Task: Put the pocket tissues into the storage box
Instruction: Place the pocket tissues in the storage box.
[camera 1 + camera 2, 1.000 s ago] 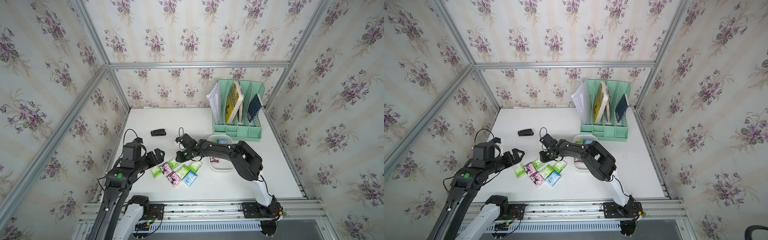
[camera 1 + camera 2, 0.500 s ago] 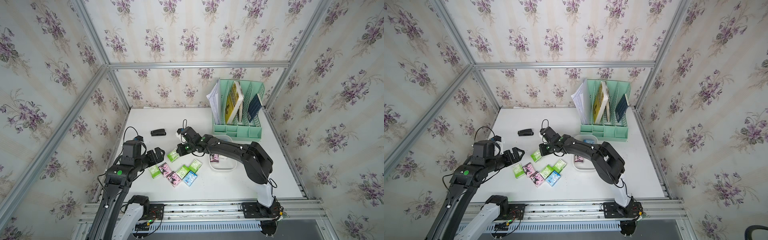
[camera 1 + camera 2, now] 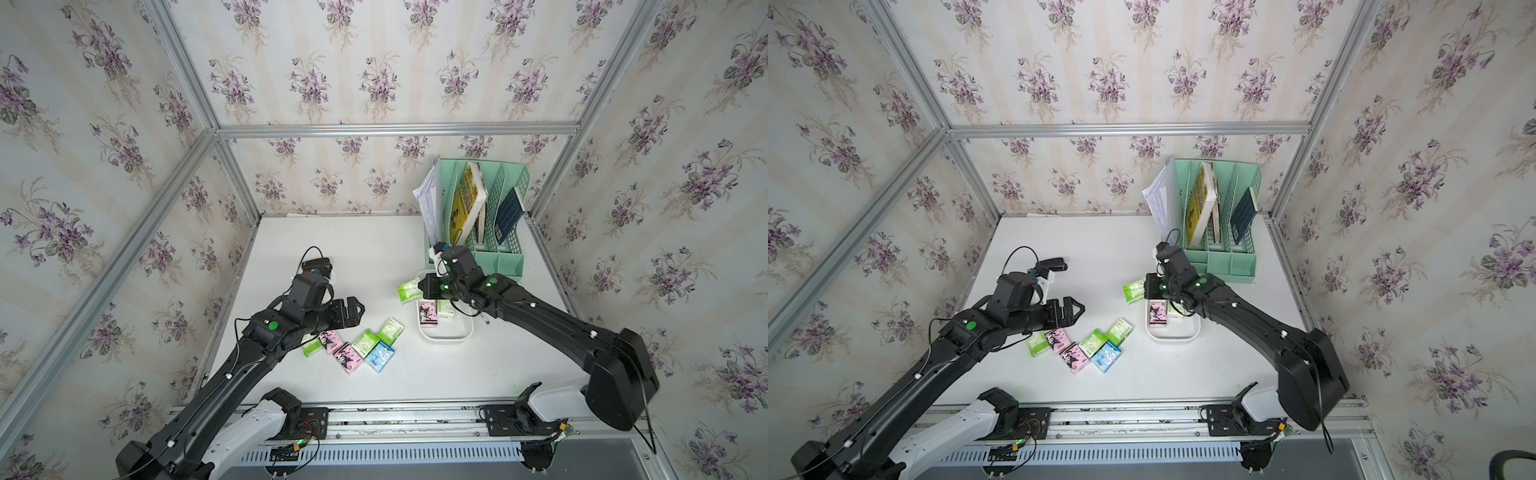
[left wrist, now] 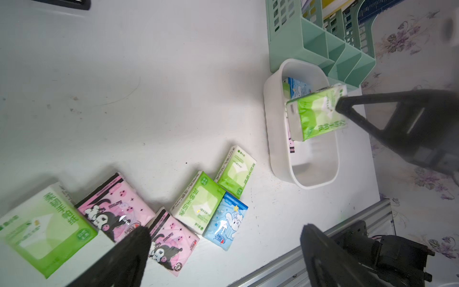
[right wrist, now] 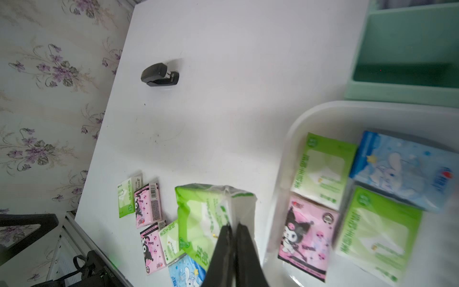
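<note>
My right end effector (image 5: 233, 226) is clenched on a green pack (image 5: 198, 216) jutting ahead of it beside the box (image 5: 293, 129) rim; my left end effector (image 4: 223, 229) gapes, apart from the box.

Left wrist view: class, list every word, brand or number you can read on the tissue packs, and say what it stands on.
"手帕纸": big print on the held green pack in the right gripper; characters before it unclear.
"手帕纸": also on the loose green pack.
Pink pack, blue pack: logos and small print too blurred to read.
Numbers: none legible.
</note>
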